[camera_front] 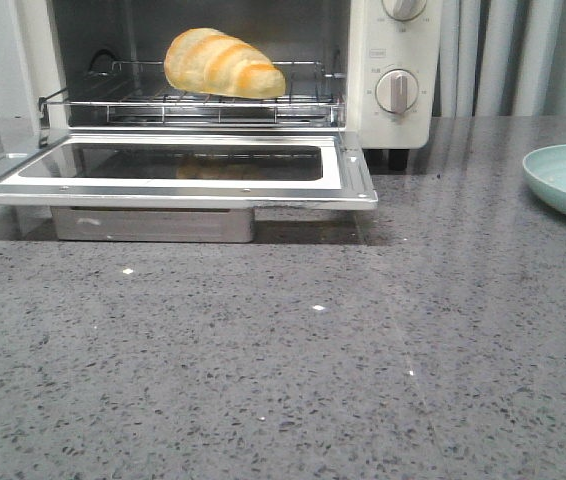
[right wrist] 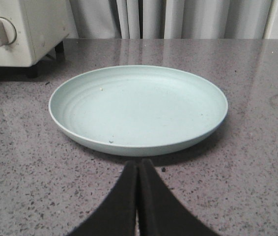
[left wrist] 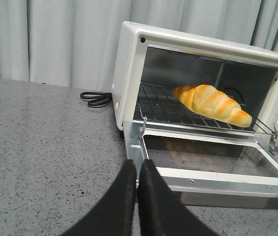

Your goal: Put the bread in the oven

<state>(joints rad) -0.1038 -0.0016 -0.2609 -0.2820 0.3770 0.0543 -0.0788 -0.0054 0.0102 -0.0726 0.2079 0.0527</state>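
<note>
The left gripper (left wrist: 137,184) is clenched, its two black fingers pressed together with nothing between them, hanging over the grey speckled table (left wrist: 41,147) just short of the near left corner of the oven's (left wrist: 129,64) dropped door (left wrist: 212,169). The right gripper (right wrist: 138,189) is likewise closed and empty, its tips near the front rim of a pale green plate (right wrist: 139,105) that holds nothing.

In the front view, neither arm shows. The door lies flat and open, its metal front edge jutting out over the table, with a wide stretch of bare table in front of it. The plate sits well apart at the right edge, past the oven's knobs (camera_front: 396,90). A coiled black cord (left wrist: 96,99) lies behind the oven's left side, by the curtain (left wrist: 45,39).

The bread (camera_front: 223,63) rests on the wire rack (camera_front: 193,105) inside the oven, touching nothing else. It is golden brown with pale and darker orange ridges, plump at one end and tapering toward the knob side.
</note>
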